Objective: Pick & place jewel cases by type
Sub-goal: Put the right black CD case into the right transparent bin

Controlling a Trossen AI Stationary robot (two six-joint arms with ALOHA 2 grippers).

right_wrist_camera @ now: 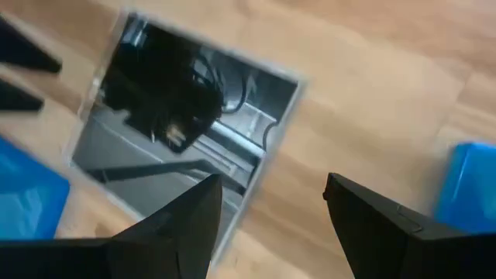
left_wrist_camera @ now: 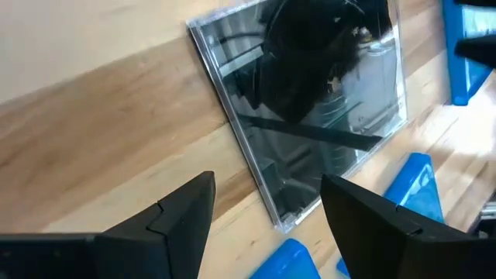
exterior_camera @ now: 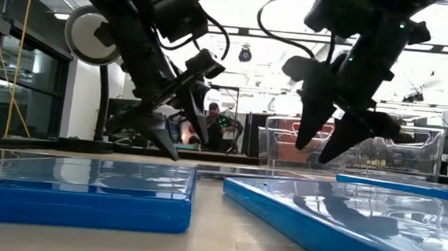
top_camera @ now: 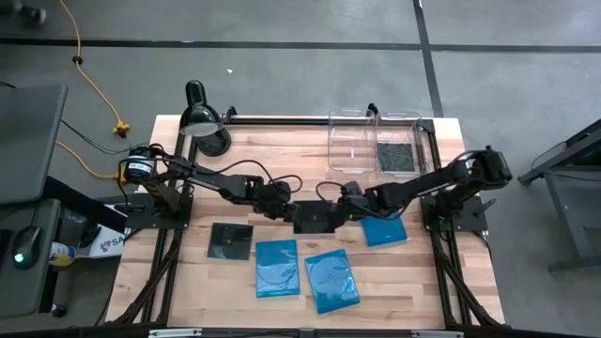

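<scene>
Off-task items along the table's far edge

A black desk lamp (top_camera: pixel 204 122) stands at the wooden table's (top_camera: pixel 235 150) far left corner; two clear plastic bins (top_camera: pixel 352 141) sit side by side near the far right corner. A yellow cable (top_camera: pixel 89 80) trails across the floor.

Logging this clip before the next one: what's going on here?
Two robot arms are sorting jewel cases. The left gripper and right gripper hover open over the middle black case, holding nothing. One black case lies in the right clear bin; two other black cases and three blue cases remain on the table.
</scene>
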